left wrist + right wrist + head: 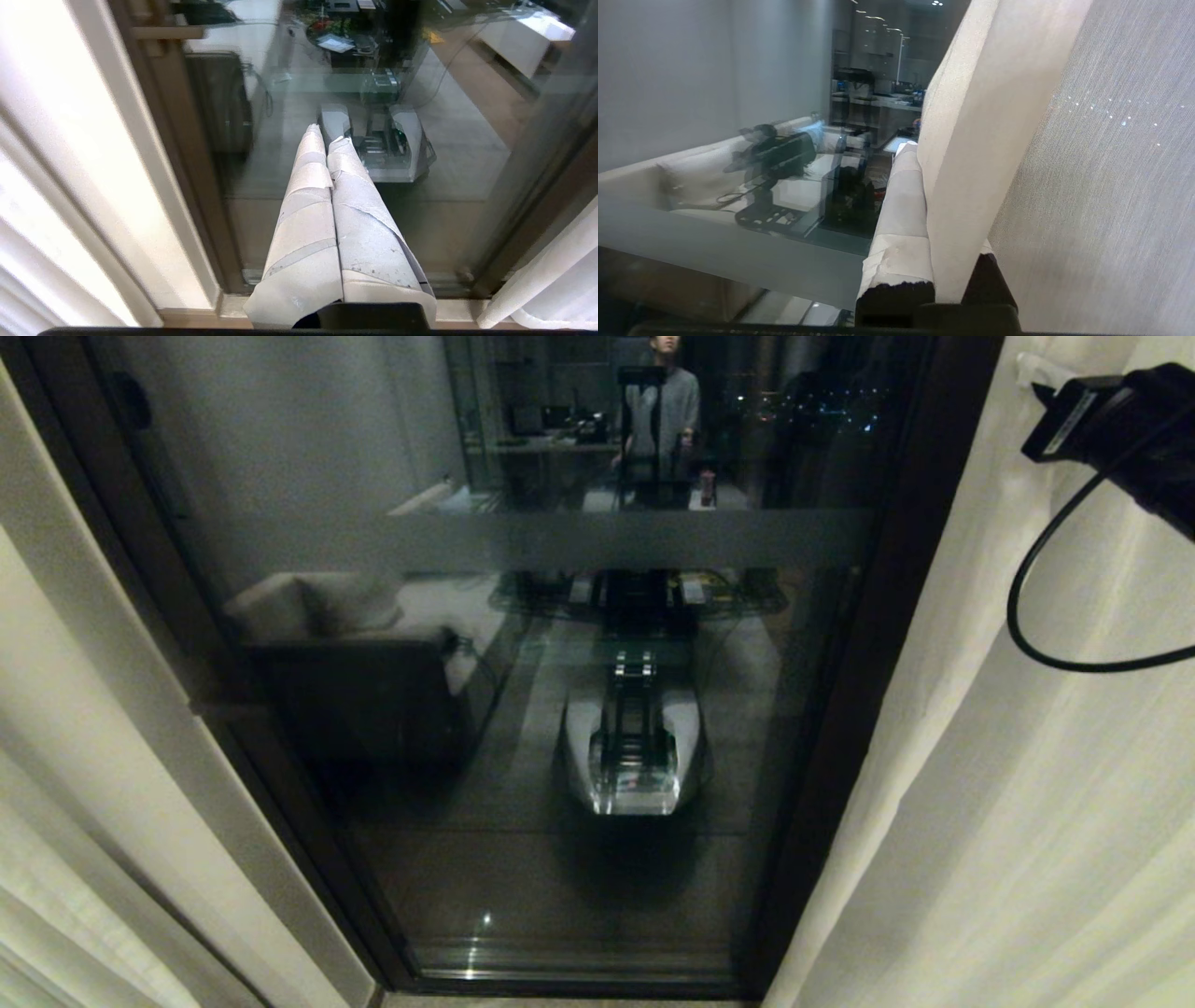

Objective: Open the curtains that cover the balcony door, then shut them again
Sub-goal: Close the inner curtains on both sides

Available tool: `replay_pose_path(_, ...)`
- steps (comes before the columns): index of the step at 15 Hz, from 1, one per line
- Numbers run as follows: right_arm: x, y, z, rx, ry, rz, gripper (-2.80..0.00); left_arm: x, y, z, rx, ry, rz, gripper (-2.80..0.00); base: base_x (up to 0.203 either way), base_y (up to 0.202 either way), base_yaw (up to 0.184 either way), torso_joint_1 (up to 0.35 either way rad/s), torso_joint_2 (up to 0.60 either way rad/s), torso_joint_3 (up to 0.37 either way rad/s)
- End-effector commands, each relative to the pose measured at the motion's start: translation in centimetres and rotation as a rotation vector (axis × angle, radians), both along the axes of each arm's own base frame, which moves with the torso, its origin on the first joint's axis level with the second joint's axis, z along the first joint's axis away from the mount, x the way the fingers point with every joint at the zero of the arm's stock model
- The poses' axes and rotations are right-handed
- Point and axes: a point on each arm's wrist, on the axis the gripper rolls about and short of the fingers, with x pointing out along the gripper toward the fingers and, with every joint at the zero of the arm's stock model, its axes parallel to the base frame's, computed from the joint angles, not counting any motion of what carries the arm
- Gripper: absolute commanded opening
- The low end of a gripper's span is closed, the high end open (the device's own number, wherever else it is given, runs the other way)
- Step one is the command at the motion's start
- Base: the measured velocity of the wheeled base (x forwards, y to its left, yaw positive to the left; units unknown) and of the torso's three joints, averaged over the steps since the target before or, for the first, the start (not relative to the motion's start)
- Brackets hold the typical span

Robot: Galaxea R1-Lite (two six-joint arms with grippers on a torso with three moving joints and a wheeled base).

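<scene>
Head view: tall glass balcony door with dark frame uncovered, cream pleated fabric curtains bunched far left and right. Right gripper pinches fold of right curtain. Left gripper closed, empty, low before glass. Risk: thin fold slipping free when pulled across.

The left gripper ends in two long tapered fingers wrapped in pale grey tape, scuffed and peeling at the seams. The right gripper's one visible finger wears the same tape over a black base. A black wrist housing trails a looping black cable.
</scene>
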Motion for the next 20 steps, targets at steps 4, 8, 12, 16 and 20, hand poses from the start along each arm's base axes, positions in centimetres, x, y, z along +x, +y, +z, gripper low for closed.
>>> replay_pose_path(4,-0.19,-0.01,0.15,-0.001,-0.008,0.001,-2.8,0.0,0.0,-0.01,-0.001,0.001,0.0,-2.8,0.0,0.19,0.002,0.002,0.0,0.004)
replay_pose_path(8,-0.29,-0.01,0.25,-0.001,-0.011,0.001,-2.8,0.0,0.0,-0.01,0.001,0.001,0.0,-2.8,0.0,0.19,0.001,0.001,0.0,0.003)
replay_pose_path(12,-0.4,-0.02,0.34,-0.001,-0.014,0.001,-2.8,0.0,0.0,-0.01,0.001,0.001,0.0,-2.8,0.0,0.191,0.0,0.002,0.0,0.003)
replay_pose_path(16,-0.6,-0.02,0.44,-0.001,-0.017,0.001,-2.8,0.0,0.0,-0.01,0.002,0.001,0.0,-2.8,0.0,0.188,-0.001,0.003,0.0,-0.001)
replay_pose_path(20,-0.71,-0.03,0.54,-0.001,-0.021,0.001,-2.8,0.0,0.0,-0.01,0.002,0.001,0.0,-2.8,0.0,0.183,-0.001,0.003,0.0,0.003)
